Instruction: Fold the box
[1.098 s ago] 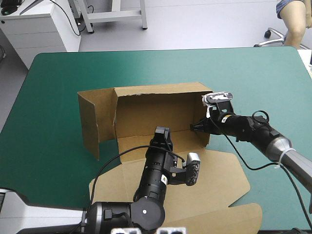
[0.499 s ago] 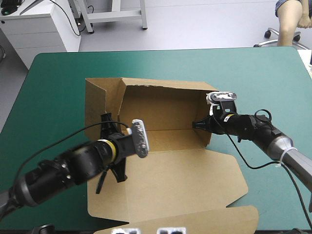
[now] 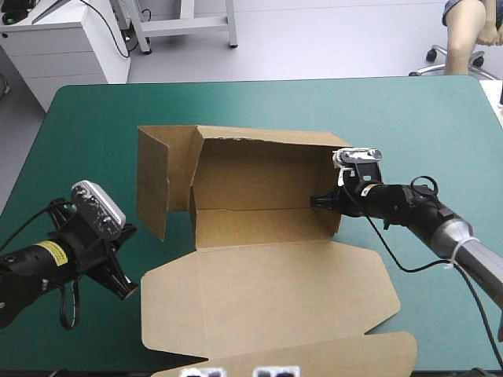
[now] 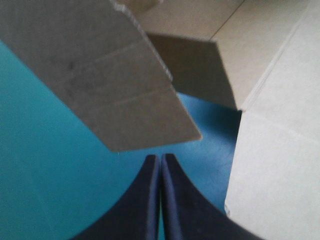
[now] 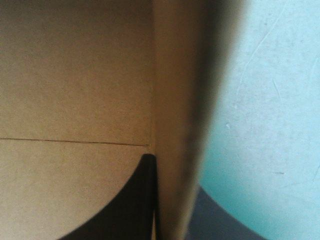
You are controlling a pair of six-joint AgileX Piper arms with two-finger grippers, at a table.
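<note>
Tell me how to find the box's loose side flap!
On the teal-green table sits the brown box, back wall up, lid flat toward the robot. Go to its left end: the flap there stands upright, angled outward. Nothing touches it, while the right wall is pinched by the right gripper.

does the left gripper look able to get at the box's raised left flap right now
Probably yes: the left gripper is shut and empty, and the box's raised flap stands just ahead, only bare teal-green cover between.
</note>
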